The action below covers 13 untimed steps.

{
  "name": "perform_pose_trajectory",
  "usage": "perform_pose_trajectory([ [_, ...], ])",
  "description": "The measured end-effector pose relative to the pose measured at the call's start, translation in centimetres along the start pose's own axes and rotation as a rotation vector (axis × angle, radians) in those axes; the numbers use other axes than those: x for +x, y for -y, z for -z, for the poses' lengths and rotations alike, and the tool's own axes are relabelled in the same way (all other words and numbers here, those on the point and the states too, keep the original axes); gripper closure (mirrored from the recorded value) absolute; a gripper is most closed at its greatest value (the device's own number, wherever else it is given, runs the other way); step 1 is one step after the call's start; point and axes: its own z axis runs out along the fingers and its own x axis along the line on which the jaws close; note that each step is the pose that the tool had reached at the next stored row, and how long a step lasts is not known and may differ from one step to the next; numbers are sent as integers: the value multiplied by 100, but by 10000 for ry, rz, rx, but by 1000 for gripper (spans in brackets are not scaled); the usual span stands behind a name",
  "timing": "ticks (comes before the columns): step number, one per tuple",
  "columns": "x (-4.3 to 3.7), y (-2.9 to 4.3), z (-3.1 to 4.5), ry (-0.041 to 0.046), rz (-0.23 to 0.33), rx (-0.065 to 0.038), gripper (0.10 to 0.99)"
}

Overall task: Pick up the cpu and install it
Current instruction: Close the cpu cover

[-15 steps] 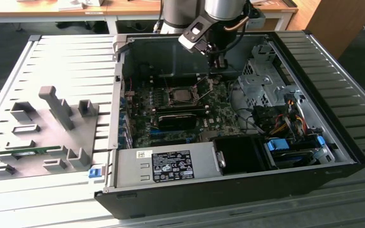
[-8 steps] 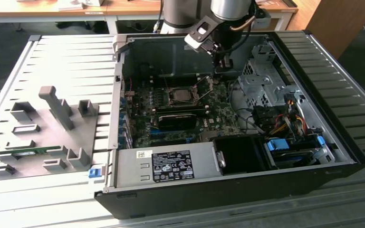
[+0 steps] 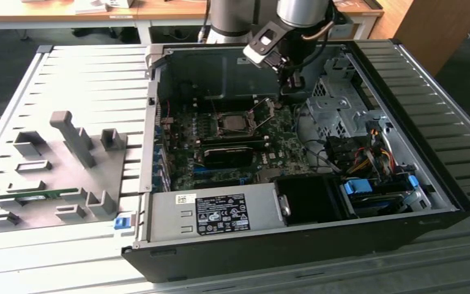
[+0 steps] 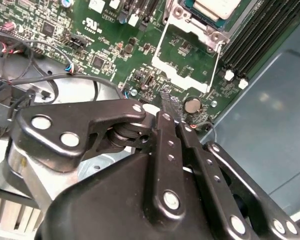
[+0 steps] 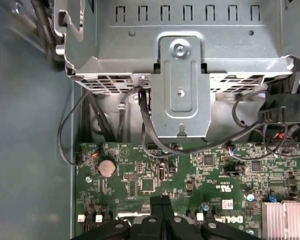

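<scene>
Ribbed grey bench [image 3: 80,73] carries an open computer case [image 3: 300,251], and the cpu [image 3: 235,124] already lies flat in the socket at the middle of the motherboard [image 3: 210,174], so picking and placing look done. Its hinged metal frame [image 4: 159,47] stands open, not yet clamped over the chip. At about two o'clock from the cpu in the exterior view, the gripper [image 3: 286,90] hangs above the board, pressed together and empty.

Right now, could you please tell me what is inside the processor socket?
The cpu lies in the socket, silver top up, and the hinged frame is swung open beside it. Whatever lies beneath the chip is covered and cannot be seen.
</scene>
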Motion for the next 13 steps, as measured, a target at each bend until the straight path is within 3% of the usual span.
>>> perform_pose_trajectory([
  [6,29,-11,-86,-20,-2,53,980],
  [13,37,-36,-160,-100,183,78,980],
])
